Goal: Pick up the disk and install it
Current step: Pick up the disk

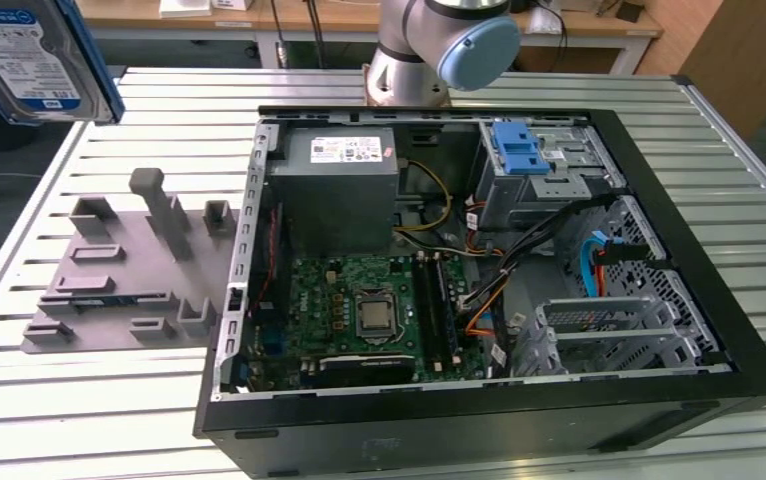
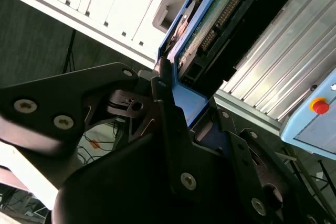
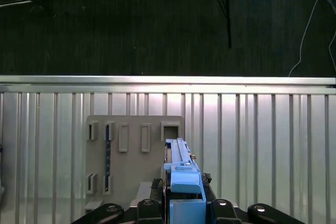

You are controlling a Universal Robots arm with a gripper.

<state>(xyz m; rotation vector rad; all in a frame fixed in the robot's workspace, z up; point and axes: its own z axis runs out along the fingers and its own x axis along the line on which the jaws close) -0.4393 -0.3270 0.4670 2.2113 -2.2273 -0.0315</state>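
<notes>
The claw is clenched on the disk in the second wrist view. I see its black fingers pressed against the blue carrier frame at one end of the drive. The green circuit board side faces this camera. Behind it runs the slatted table, and a red button sits on a pale panel.

In the first wrist view the claw holds the disk edge-on above the table. The grey fixture plate with its rectangular slots lies on the slats beyond it.

In the exterior view I find the disk up in the air at the exterior view's far left, label toward the camera. It is well apart from the open computer case. The fixture plate lies just beside the case, on the exterior view's left. Inside the case I make out a grey box with a white sticker, a blue clip on the drive cage and the green motherboard. The arm's base stands behind the case.
</notes>
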